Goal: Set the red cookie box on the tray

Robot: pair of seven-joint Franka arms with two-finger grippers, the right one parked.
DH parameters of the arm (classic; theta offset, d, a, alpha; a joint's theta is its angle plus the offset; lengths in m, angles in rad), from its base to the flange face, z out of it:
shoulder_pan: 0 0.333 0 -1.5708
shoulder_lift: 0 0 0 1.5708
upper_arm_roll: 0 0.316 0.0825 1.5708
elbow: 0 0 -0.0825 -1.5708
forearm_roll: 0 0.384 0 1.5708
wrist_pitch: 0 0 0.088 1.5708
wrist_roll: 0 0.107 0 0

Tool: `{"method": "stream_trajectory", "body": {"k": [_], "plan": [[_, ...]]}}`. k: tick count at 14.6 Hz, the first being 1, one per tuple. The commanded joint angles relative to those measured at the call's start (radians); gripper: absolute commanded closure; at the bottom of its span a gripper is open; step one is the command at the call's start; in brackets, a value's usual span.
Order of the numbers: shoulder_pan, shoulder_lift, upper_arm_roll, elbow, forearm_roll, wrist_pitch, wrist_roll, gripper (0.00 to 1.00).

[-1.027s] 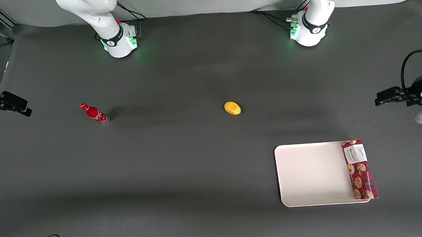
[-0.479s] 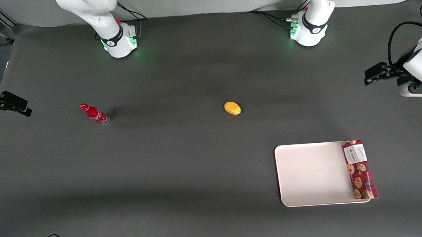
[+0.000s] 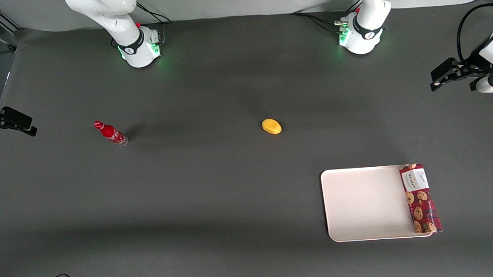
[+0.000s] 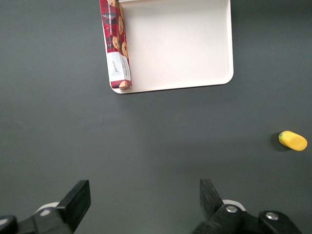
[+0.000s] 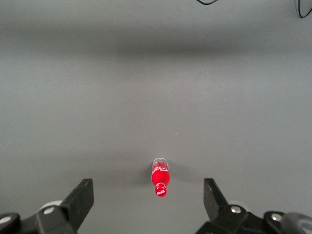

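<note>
While the dark grey tabletop (image 3: 215,188) is filling nearly the whole front view, a small red bottle (image 3: 110,133) is standing toward the parked arm's end. Near the middle, a yellow lemon-shaped object (image 3: 271,126) is lying by itself, well apart from everything else. Toward the working arm's end, and nearer the front camera than the lemon, the tray (image 3: 363,202) is lying flat. The box (image 3: 420,198) is lying lengthwise along the tray's short edge closest to the working arm's end, with its white label end pointing away from the front camera. It is sitting inside the tray's rim, and the rim is showing along its outer long edge. The gripper (image 3: 437,80) is hovering at the working arm's end of the tabletop, well apart from the box and tray and farther from the front camera than both. Its fingers (image 4: 78,197) are spread wide apart and are holding nothing, and the wrist view is showing bare tabletop between them.
</note>
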Motion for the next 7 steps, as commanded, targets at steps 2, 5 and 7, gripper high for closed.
{"method": "stream_trajectory", "body": {"k": [2, 5, 7], "plan": [[-0.001, -0.02, -0.005, -0.046, 0.017, 0.097, -0.018, 0.0], [-0.001, -0.009, -0.005, -0.045, 0.017, 0.103, -0.02, 0.0], [-0.001, -0.008, -0.005, -0.045, 0.017, 0.108, -0.02, 0.0]]}}
